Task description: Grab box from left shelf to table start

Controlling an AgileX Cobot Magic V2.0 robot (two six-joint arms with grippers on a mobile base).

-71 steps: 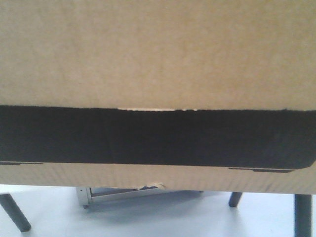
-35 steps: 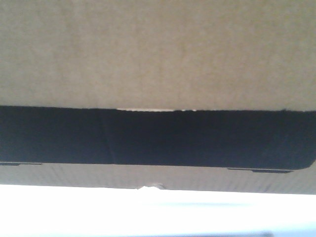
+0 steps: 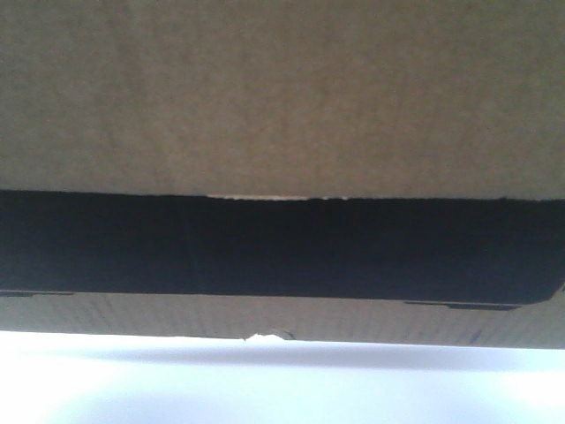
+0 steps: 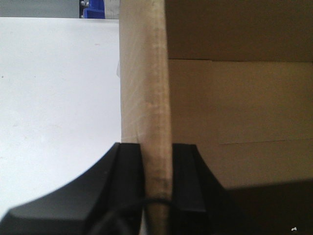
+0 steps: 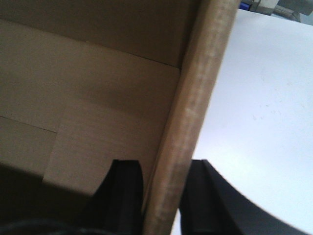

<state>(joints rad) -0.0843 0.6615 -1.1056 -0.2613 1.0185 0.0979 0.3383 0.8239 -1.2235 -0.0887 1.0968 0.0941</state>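
The brown cardboard box fills the front view, its black printed panel running across the middle. In the left wrist view my left gripper is shut on the box's left wall, one finger outside and one inside. On the other side, my right gripper is shut on the box's right wall in the same way. The white table shows under the box, and beside it in both wrist views. The left shelf is out of view.
Blue plastic bins show beyond the table's far edge in the left wrist view. Pale clutter sits past the table's far edge in the right wrist view.
The dark legs and metal frame seen under the box a second ago are gone from the front view; plain white table now lies below it. The box stays put in the view.
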